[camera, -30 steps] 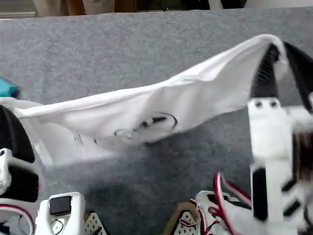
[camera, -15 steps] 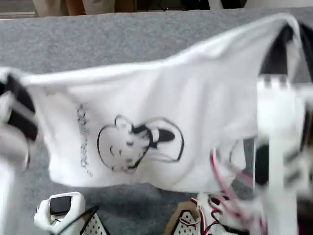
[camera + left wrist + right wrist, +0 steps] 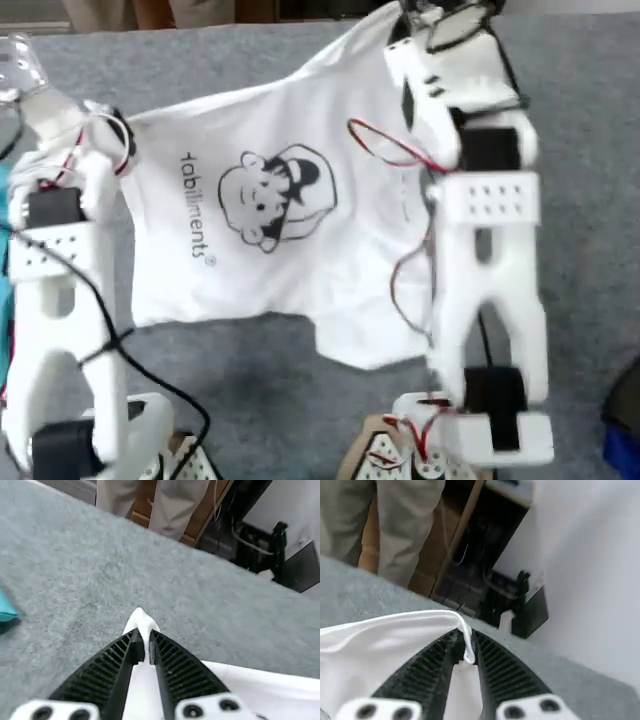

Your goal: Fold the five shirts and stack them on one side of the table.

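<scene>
White shirt [image 3: 250, 270], limp and probably light, sags between left tool [image 3: 142, 642] and right tool [image 3: 465, 644], each pinching a far corner.

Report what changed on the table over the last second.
Both arms swung out from near their bases toward the far edge of the table, carrying the white shirt with them. It went from a sagging, bunched strip to spread open, its printed figure showing. Unchanged: the left gripper and the right gripper stay shut on the shirt's far edge, fabric pinched between their fingers.
</scene>
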Robot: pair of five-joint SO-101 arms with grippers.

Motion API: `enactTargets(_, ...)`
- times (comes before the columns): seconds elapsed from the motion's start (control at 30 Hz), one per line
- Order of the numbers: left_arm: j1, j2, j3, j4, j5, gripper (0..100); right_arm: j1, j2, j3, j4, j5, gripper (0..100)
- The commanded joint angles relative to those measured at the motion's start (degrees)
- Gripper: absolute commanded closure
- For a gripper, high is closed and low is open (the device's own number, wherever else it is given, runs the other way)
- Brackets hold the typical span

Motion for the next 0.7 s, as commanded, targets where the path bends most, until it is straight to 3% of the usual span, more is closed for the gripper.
enactTargets(0.0,-0.35,6.11,0.09,-6.77,-0.53,98,0.57,7.52,-0.84,-4.22,0.44,99.3)
enactTargets(0.33,-2.29,31.34,-21.71,-6.33,-0.53,98,0.92,24.13,-13.93,-4.57,0.44,99.3)
enactTargets(0.67,-3.25,47.87,-51.34,14.95,-0.53,98,1.01,39.60,-40.31,-4.57,0.53,99.3)
